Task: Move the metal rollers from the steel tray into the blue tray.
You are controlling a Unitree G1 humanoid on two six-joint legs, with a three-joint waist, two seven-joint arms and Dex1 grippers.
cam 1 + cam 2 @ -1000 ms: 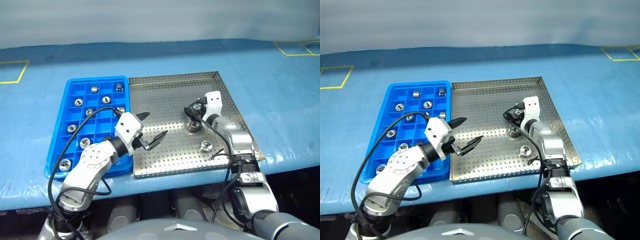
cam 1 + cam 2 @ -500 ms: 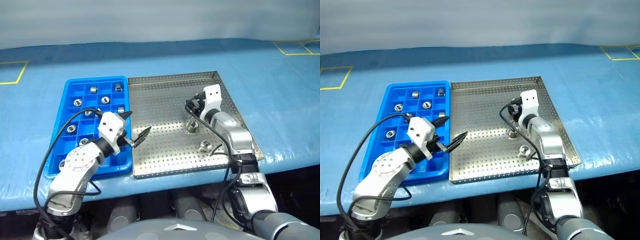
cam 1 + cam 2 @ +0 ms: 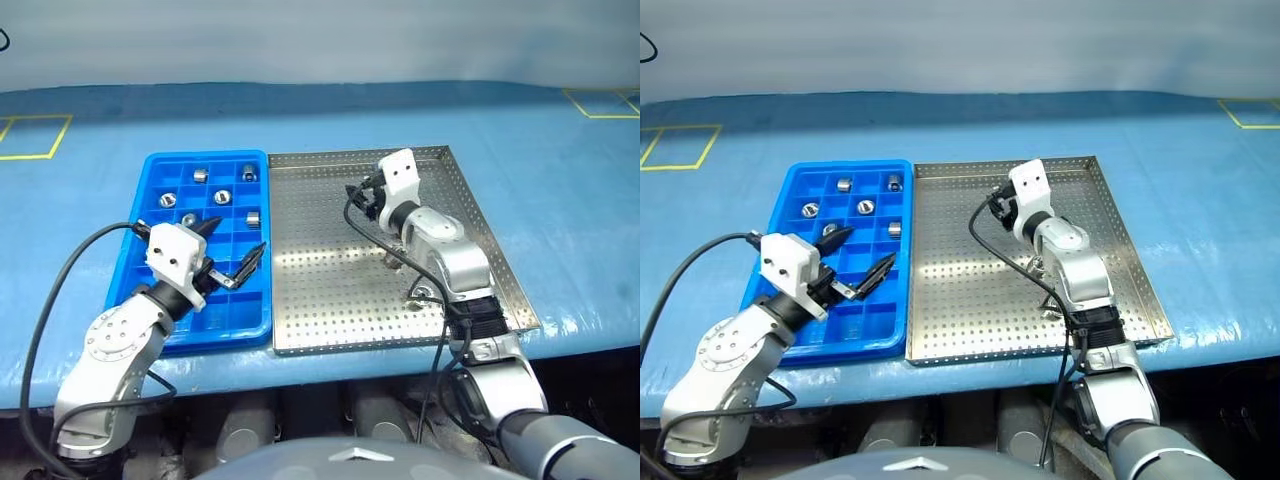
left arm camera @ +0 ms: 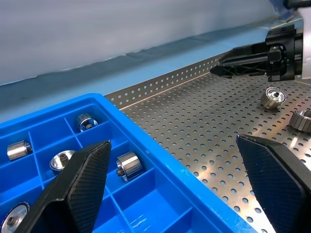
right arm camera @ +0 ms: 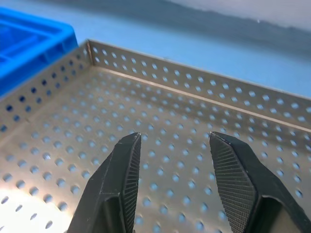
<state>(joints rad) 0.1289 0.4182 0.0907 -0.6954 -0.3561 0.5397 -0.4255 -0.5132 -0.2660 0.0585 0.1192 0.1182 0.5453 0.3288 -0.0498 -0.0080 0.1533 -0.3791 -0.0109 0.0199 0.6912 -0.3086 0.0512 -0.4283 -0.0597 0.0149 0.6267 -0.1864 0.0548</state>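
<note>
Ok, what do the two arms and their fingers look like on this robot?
Both arms are silver-grey metal with rounded joint housings. Each ends in a white block wrist and a gripper, left gripper, right gripper, with two pointed black fingers whose inner faces are finely ribbed. A loose black cable loops along each arm.

Bright even light, steel tray [image 3: 330, 300] glare — sharp focus

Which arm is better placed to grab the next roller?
Right: the right gripper hangs open over the steel tray near two metal rollers; the left gripper is over the blue tray.
</note>
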